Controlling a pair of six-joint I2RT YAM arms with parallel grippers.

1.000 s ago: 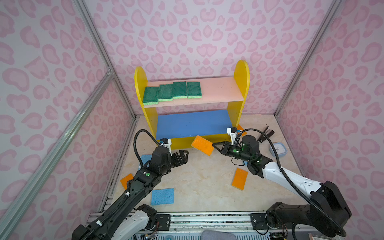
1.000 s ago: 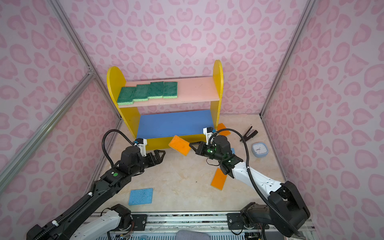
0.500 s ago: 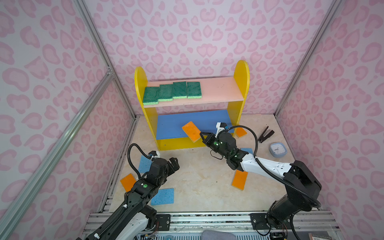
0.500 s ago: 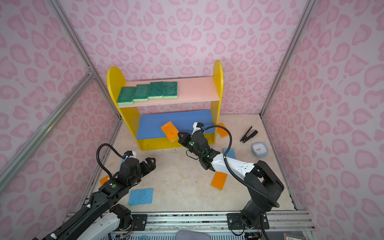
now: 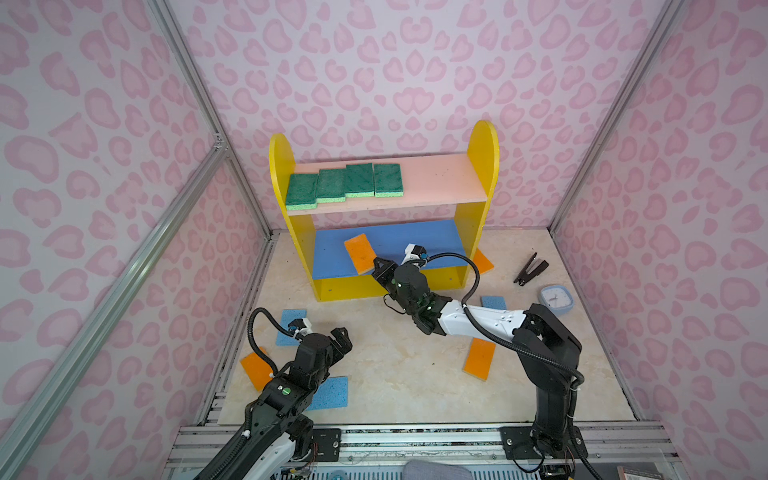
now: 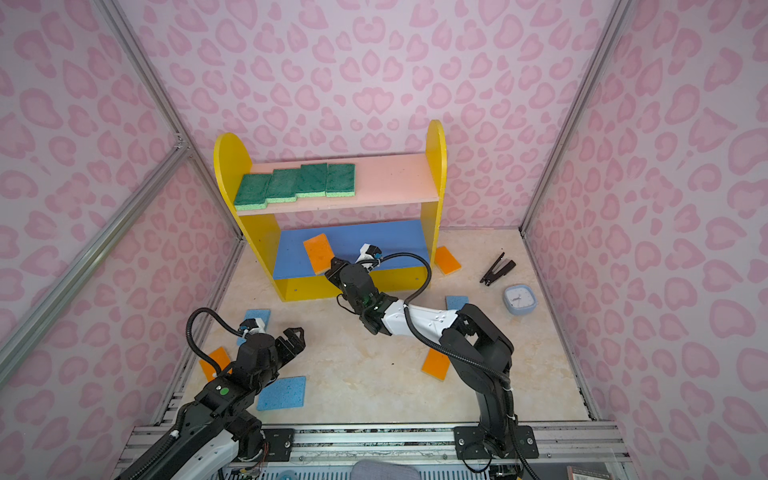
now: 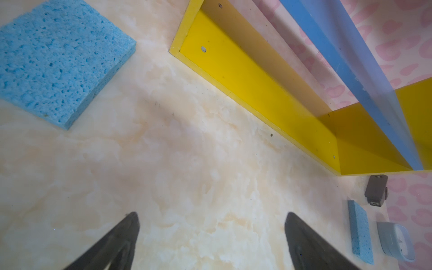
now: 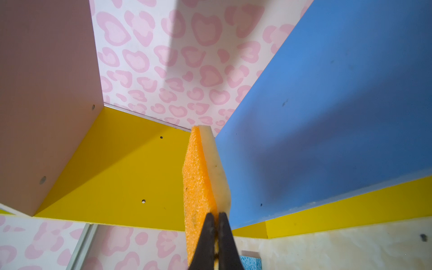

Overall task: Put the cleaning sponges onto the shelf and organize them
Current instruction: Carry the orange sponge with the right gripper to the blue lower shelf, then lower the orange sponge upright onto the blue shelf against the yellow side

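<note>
Pinching one short edge of an orange sponge (image 5: 360,253), the right claw (image 5: 376,267) is clamped tight on it. The pad hangs tilted over the left part of the blue middle board (image 5: 415,241) of the shelf (image 5: 482,166); whether it touches that board cannot be told. In the right wrist view its orange face and pale layer stand edge-on between the pressed-together fingers (image 8: 208,236).

Four green sponges (image 5: 345,185) lie in a row on the left half of the pink upper board (image 5: 440,183). The left claw (image 5: 341,337) hovers over the worktop (image 5: 395,374) with its jaws wide apart, gripping nothing.

On the worktop lie a far-left blue sponge (image 5: 291,326), a front blue sponge (image 5: 330,392) partly under the left arm, and a right blue sponge (image 5: 493,302). There are also a left orange pad (image 5: 255,370), a front orange pad (image 5: 480,358), and a third orange pad (image 5: 482,262) beside the shelf's right panel. A black stapler (image 5: 530,269) and a light-blue clock (image 5: 556,298) sit at the right.
</note>
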